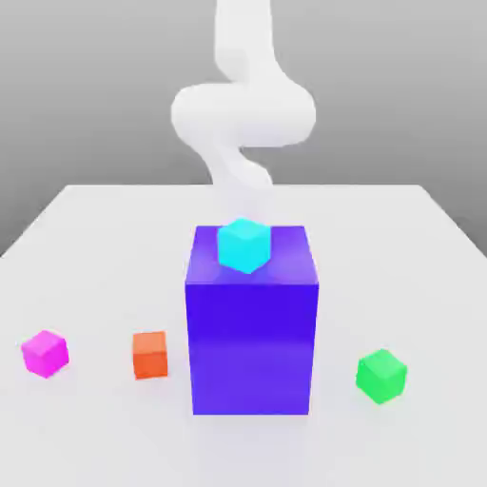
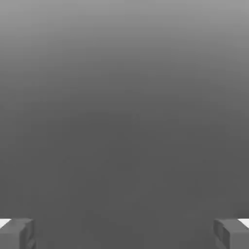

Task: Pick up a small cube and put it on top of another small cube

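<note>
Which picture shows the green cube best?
The exterior view: there the whole green cube sits on the table, right of the big block. In the hand view I see the open gripper, but no green cube.

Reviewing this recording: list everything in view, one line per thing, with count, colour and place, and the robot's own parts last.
large block: one, blue-violet, standing on the table near the middle
cyan cube: one, cyan, on top of the large block
magenta cube: one, magenta-pink, on the table at the exterior view's far left
orange-red cube: one, orange-red, on the table between the magenta cube and the large block
green cube: one, bright green, on the table toward the exterior view's right
table: one, pale grey-white, under everything
arm: one, white, behind the large block
gripper: one, two grey fingers wide apart, in the hand view
</note>
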Controlling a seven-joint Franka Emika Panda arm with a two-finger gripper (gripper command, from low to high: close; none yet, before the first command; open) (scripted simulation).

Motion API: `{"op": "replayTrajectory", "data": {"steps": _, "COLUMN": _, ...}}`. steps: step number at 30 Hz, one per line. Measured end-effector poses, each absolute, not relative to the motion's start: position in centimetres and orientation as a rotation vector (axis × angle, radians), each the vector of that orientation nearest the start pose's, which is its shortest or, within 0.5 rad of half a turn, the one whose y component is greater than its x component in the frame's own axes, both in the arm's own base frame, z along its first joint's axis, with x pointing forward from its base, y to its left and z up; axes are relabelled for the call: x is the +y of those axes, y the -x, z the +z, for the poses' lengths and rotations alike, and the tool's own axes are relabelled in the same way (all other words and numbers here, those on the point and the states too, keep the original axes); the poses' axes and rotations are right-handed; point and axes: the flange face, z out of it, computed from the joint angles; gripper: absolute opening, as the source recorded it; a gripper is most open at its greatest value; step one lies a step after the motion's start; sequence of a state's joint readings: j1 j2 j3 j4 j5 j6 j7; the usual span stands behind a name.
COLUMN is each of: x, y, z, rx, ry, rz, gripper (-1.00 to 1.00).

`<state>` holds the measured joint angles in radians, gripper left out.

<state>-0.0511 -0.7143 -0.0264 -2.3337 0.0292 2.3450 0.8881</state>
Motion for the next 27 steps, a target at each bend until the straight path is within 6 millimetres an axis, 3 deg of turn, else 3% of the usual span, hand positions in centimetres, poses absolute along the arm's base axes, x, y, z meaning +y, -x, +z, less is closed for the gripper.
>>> {"op": "replayTrajectory", "data": {"steps": 5, "x": -11.0, "y": -42.3, "z": 56.2, "rx": 1.749, "ry": 2.105, "rz": -0.644, "gripper": 0.00}}
{"op": "replayTrajectory", "data": {"steps": 8, "x": -15.4, "y": -43.0, "z": 49.9, "rx": 2.017, "ry": 1.917, "rz": -0.507, "gripper": 0.00}}
{"op": "replayTrajectory", "data": {"steps": 11, "x": -19.6, "y": -42.4, "z": 43.4, "rx": 2.272, "ry": 1.696, "rz": -0.382, "gripper": 0.00}}
{"op": "replayTrajectory", "data": {"steps": 16, "x": -25.6, "y": -38.7, "z": 33.0, "rx": 2.657, "ry": 1.259, "rz": -0.199, "gripper": 0.00}}
{"op": "replayTrajectory", "data": {"steps": 20, "x": -30.3, "y": -32.6, "z": 25.3, "rx": 2.932, "ry": 0.804, "rz": -0.083, "gripper": 0.00}}
{"op": "replayTrajectory", "data": {"steps": 23, "x": -31.4, "y": -28.7, "z": 20.3, "rx": 3.075, "ry": 0.518, "rz": -0.017, "gripper": 0.00}}
{"op": "replayTrajectory", "data": {"steps": 27, "x": -31.7, "y": -27.7, "z": 15.9, "rx": 3.110, "ry": 0.446, "rz": -0.009, "gripper": 0.00}}
